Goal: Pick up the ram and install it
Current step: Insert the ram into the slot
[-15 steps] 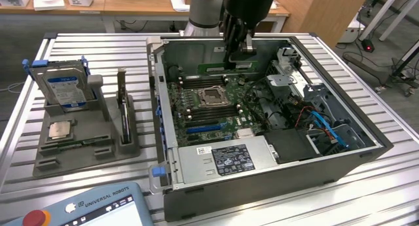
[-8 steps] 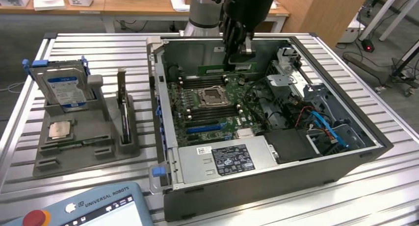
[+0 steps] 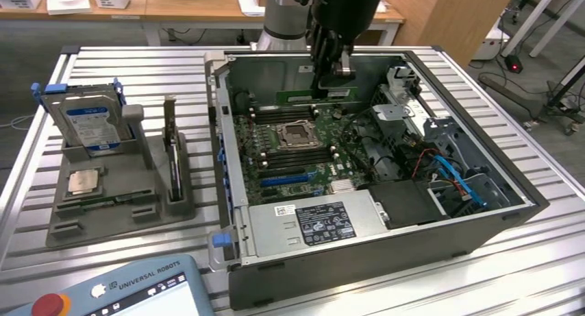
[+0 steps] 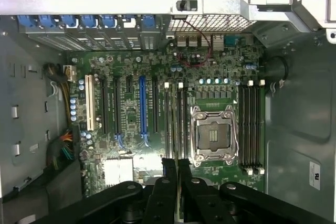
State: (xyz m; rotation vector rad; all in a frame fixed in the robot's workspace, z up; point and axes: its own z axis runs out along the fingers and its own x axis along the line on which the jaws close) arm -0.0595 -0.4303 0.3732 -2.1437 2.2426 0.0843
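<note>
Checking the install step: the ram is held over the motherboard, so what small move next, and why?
Probably ease down: the gripper holds the ram above the motherboard, unseated, its edge in the wrist view roughly in line with the memory slots.

Soft, even room light falls from above. In the exterior view the slatted metal surface (image 3: 512, 261) reflects it as pale stripes, while the open case (image 3: 366, 275) holds deeper shade along its side at the exterior view's right. The arm (image 3: 347, 14) reads almost black, and the ram (image 3: 316, 94) in the jaws looks dull green beneath it. In the wrist view the board (image 4: 131, 129) is evenly lit, the socket frame (image 4: 212, 135) glints, the rail (image 4: 105, 4) nears white, and the jaws are dark with little detail.
</note>
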